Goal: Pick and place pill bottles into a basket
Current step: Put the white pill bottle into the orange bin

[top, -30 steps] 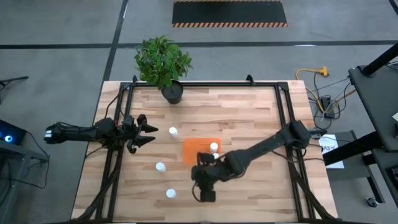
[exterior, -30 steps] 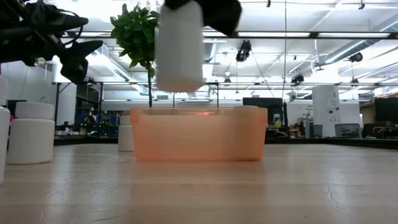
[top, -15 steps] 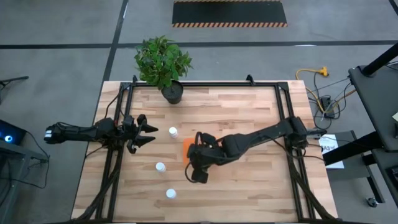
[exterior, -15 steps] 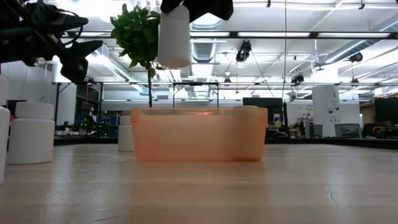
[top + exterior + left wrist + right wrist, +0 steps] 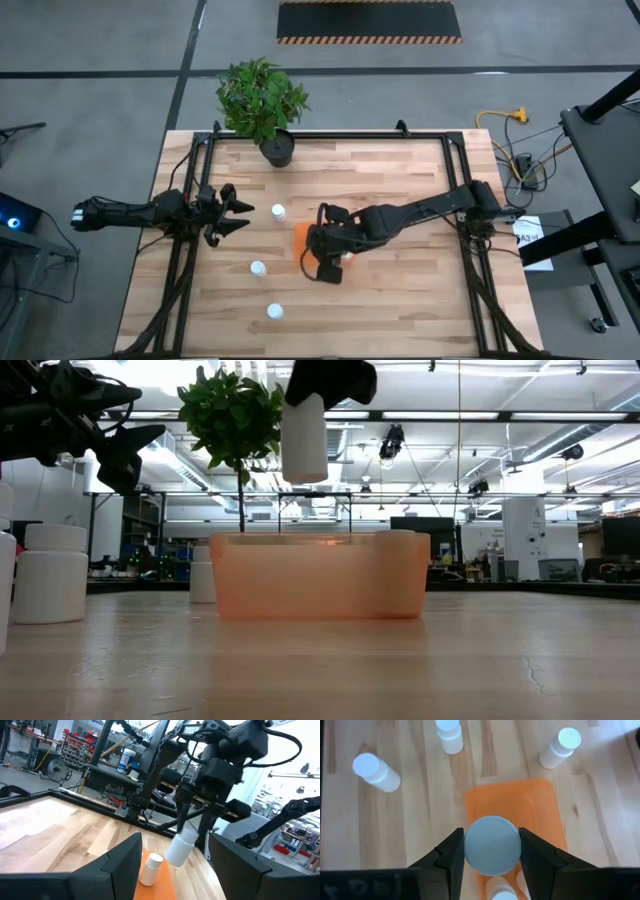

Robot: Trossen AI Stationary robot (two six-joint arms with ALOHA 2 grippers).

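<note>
Currently, the task is being judged as partly done. One pill bottle [image 5: 151, 868] is standing inside the orange basket [image 5: 512, 810], and another white shape, seemingly a second bottle, is being glimpsed at the basket's near end in the right wrist view, though it is too cut off to be sure. Three more bottles are being left on the bench [image 5: 400, 290] outside the basket: one [image 5: 278, 211] beside the basket on the plant side, one [image 5: 258, 268] toward the left arm, and one [image 5: 274, 312] nearer the front edge. Those three are still to be picked up, as far as can be told.

A further bottle [image 5: 304, 437] is being carried by the right claw [image 5: 492, 847], which is clenched on it: in the right wrist view the two dark fingers are pressing on either side of the round white cap. In the low view the bottle is hanging upright, well above the basket's rim and not touching it. From the high view and the right wrist view it is being held over the basket, so lowering and release are judged to be the step in hand.

The left claw [image 5: 232, 215] is waiting near the left edge of the bench, its fingers spread apart and holding nothing. A potted plant [image 5: 262, 100] is standing at the far edge of the bench, apart from the work.
</note>
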